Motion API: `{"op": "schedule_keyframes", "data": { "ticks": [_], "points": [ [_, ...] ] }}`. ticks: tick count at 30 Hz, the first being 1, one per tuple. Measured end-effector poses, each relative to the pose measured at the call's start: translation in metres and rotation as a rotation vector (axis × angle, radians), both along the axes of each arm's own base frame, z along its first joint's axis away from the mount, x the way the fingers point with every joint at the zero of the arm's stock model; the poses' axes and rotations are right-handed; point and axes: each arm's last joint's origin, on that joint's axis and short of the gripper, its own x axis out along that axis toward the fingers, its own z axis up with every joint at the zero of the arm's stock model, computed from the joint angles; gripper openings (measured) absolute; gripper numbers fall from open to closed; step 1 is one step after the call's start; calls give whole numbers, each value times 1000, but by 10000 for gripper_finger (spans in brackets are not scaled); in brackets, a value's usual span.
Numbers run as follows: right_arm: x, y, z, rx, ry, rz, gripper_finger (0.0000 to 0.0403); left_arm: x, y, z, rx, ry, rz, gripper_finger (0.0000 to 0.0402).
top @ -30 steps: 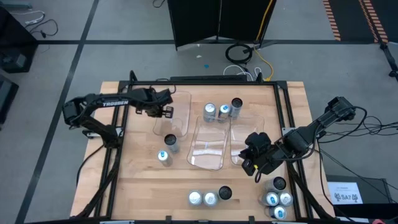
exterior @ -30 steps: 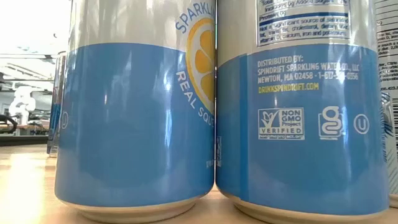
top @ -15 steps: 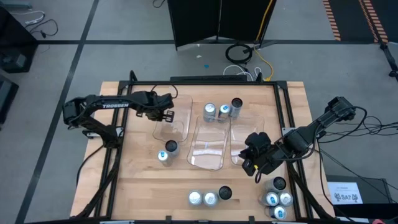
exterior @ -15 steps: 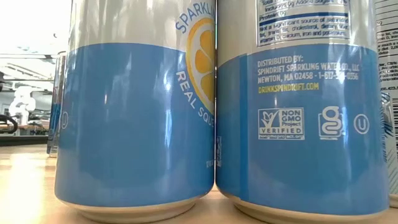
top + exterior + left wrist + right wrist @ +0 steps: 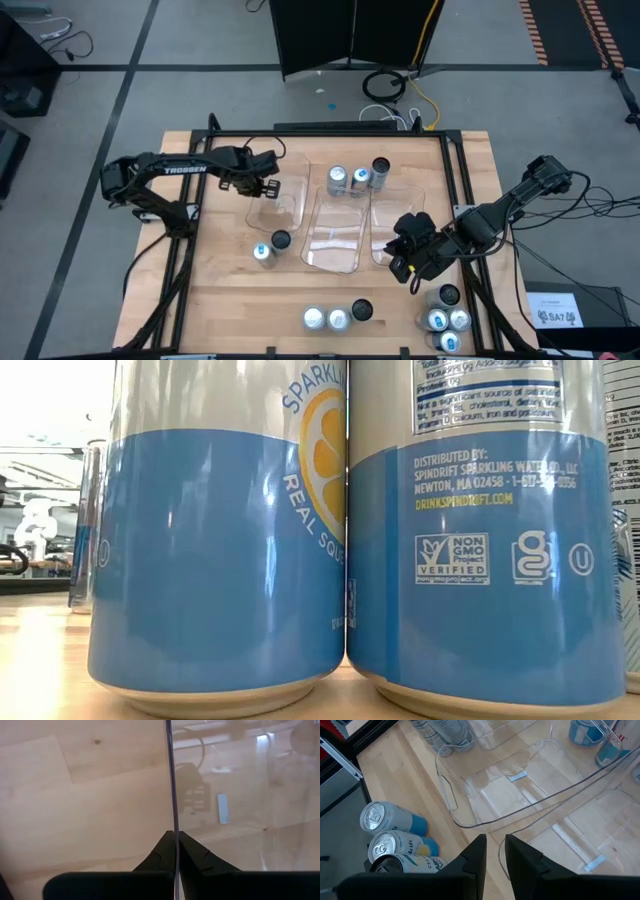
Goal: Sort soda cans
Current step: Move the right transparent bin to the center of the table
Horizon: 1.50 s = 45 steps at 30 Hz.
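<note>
Since a second ago, the left tray (image 5: 282,200) has been drawn a little towards the near edge of the bench (image 5: 225,310), and the dark-topped can (image 5: 280,240) just beside its near end has been shifted along with it. It now stands just beside the blue-marked can (image 5: 262,251). The left hand (image 5: 268,187) is closed fully on the left tray's thin clear wall, which is seen in the left wrist view pinched between the two dark fingertips (image 5: 167,845).

The right hand (image 5: 403,262) is held at the near end of the right tray (image 5: 385,215). Its fingers (image 5: 476,855) are closed to a narrow gap, and the tray's clear rim is seen beyond and below them, so the rim is not gripped.

The middle tray (image 5: 335,245) lies between the other two. Three soda cans (image 5: 358,178) are gathered at the far ends of the middle and right trays. Another row of three (image 5: 337,318) is set at the near edge of the bench, and it is this row that fills the low view. A cluster of four (image 5: 447,318) is stood at the near right corner, well apart from the pair on the left.
</note>
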Motion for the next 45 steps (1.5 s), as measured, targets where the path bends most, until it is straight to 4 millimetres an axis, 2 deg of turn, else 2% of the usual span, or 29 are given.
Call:
{"op": "schedule_keyframes", "data": {
  "ticks": [8,20,25,37,45],
  "points": [
    [0,0,0,-2,0,2,61,0,1,0,9,5,3,8],
    [0,0,0,4,-2,-3,61,-8,17,-1,80,39,59,8],
    [0,0,0,8,-3,-7,61,-7,18,-1,86,36,65,11],
    [0,0,0,8,-5,-5,61,-5,18,-3,59,-2,71,45],
    [0,0,0,5,-6,-1,61,-3,18,-2,47,-21,70,92]
  ]
}}
